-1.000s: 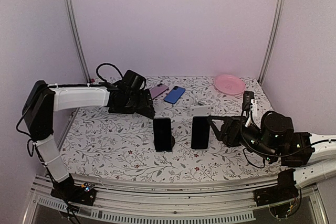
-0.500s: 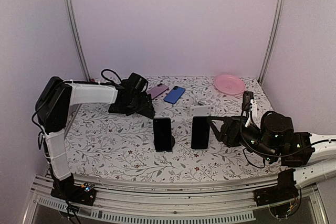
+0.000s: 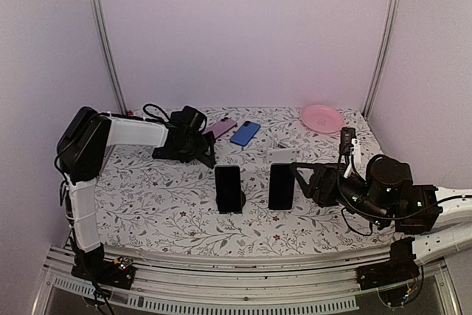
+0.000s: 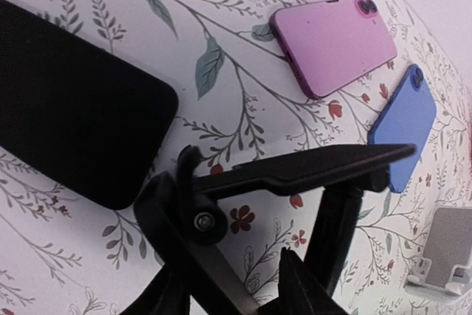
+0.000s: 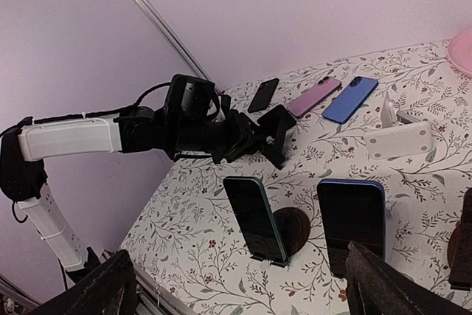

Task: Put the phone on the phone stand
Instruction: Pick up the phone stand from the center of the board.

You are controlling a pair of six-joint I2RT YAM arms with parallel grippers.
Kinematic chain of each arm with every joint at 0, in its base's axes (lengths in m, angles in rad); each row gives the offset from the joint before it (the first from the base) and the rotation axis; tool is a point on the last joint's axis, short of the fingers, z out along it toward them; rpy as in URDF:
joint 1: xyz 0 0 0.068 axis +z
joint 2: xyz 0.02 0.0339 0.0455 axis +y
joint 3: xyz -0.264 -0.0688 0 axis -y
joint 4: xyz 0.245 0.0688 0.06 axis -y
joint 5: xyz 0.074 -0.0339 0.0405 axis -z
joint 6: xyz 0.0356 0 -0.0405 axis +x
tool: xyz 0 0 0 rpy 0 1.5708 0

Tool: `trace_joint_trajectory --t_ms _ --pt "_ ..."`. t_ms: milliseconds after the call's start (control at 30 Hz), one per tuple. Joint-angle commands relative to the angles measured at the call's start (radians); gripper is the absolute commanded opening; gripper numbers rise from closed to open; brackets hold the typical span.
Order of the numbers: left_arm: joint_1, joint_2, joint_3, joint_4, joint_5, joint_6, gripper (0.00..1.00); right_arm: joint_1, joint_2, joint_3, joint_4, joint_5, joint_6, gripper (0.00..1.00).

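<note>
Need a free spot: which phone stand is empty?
The white stand, bare, just behind the right upright phone; that phone and the left upright phone occupy the others.

1. Standing here, I can't make out any writing, brand mark or number.
2. The pink phone [image 4: 335, 42] and the blue phone [image 4: 404, 127] lie back-up; both backs are plain colour with no logo I can read.
3. The black phone [image 4: 74, 101] is a blank dark slab.
4. The left upright phone [image 3: 228, 188] and the right upright phone [image 3: 281, 186] show dark screens.
5. The tablecloth [image 3: 162, 204] carries only a leaf-and-flower print.
</note>
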Motion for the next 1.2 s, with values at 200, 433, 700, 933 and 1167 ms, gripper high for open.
trace_joint_trajectory --t_ms 200,433,700,933,1167 --pt "0.014 -0.167 -0.204 0.036 -0.015 0.065 0.01 0.005 0.045 0.053 0.004 -0.030 -0.014 0.99" --pt "0.011 -0.430 -0.438 0.176 0.005 0.190 0.00 0.005 0.125 0.134 -0.019 -0.075 -0.034 0.99" --pt "-0.005 -0.875 -0.745 0.359 0.125 0.283 0.00 0.007 0.234 0.237 -0.007 -0.105 -0.046 0.99" --pt "-0.170 -1.178 -0.869 0.466 0.126 0.434 0.00 0.016 0.330 0.293 0.093 -0.174 0.004 0.99" --pt "-0.393 -1.261 -0.934 0.631 -0.026 0.635 0.00 0.052 0.416 0.331 0.190 -0.218 0.055 0.99"
